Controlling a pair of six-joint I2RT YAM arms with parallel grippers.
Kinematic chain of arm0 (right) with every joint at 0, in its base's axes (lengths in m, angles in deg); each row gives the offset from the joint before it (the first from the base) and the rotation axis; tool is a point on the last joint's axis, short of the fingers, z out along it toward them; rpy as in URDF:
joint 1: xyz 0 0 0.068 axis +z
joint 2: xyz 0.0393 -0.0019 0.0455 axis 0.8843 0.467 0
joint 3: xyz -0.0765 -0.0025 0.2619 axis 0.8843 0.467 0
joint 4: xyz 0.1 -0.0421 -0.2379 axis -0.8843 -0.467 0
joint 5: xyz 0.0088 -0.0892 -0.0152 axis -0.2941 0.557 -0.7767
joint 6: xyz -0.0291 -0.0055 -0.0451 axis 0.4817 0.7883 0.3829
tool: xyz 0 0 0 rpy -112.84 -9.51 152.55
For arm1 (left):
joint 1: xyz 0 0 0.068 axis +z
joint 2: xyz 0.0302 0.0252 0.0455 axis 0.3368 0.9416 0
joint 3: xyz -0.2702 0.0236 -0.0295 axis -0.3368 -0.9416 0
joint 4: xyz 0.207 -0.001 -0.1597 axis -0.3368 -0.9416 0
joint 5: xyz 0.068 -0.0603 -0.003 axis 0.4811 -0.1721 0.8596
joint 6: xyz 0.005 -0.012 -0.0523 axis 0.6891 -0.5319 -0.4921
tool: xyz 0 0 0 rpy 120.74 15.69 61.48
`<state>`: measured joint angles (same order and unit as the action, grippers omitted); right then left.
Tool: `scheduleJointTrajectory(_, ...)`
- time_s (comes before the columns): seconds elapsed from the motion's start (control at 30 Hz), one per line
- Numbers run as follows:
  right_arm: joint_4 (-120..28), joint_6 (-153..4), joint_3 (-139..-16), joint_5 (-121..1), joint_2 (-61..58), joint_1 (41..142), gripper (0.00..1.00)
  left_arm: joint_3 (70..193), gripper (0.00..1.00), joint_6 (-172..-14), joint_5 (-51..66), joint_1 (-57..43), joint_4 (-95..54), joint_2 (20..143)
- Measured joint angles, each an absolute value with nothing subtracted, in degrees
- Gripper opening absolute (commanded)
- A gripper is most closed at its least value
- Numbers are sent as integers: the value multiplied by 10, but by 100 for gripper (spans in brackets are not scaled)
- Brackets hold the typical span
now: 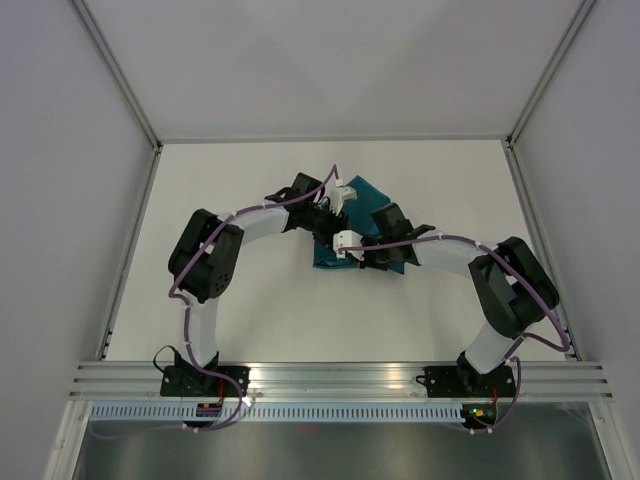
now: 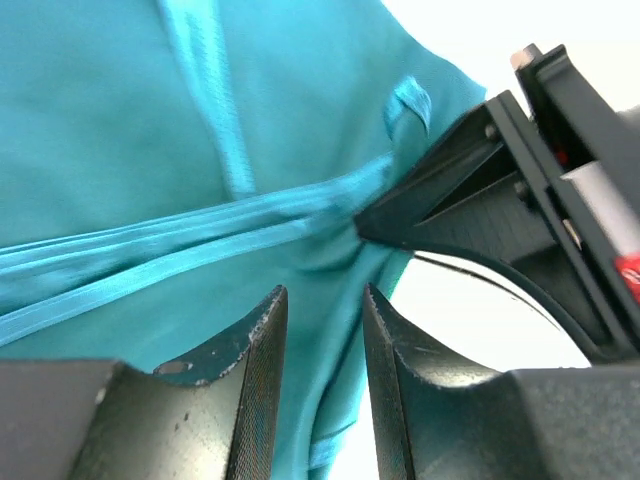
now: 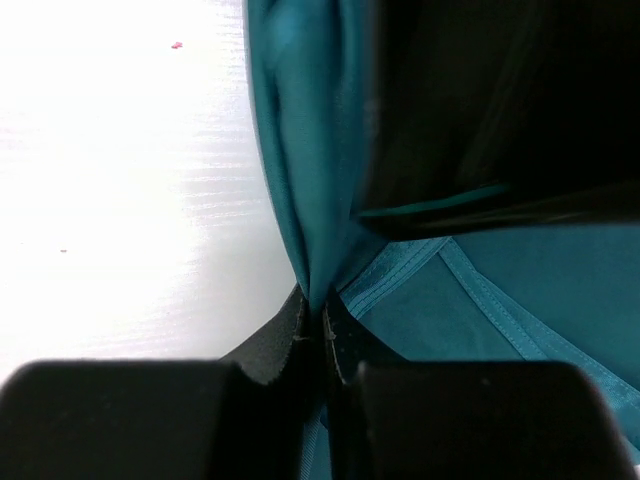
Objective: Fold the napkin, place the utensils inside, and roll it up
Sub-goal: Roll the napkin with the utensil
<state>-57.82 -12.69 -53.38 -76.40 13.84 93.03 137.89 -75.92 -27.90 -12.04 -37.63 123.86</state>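
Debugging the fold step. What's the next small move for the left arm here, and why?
Probably close the left gripper on the napkin. Its jaws stand apart with cloth showing between them, while the right gripper is pinched shut on a fold. With both holding, the fold should lift more evenly.

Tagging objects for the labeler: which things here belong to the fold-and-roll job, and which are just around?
Job: napkin; right jaws, shut on a napkin fold; left jaws, open, by the cloth. The knife is not visible.
Not job: table; rail at the near edge; walls.
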Motion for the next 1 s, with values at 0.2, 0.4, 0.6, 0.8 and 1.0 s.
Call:
scheduleJointTrajectory(0.2,-652,-116,-590,-800,171,911,11,1337,41,-820,-249,-88,-300,1190)
scheduleJointTrajectory(0.4,-763,-97,-682,-854,233,881,11,1267,40,-872,-156,-73,-205,1115)
scheduleJointTrajectory(0.6,-917,-64,-812,-916,328,848,11,1151,40,-892,-50,-76,-85,1008)
scheduleJointTrajectory(0.8,-1070,-36,-943,-969,431,825,11,1041,44,-850,69,-120,35,921)
scheduleJointTrajectory(1.0,-1168,-35,-1005,-998,491,817,11,990,45,-728,159,-227,116,903)
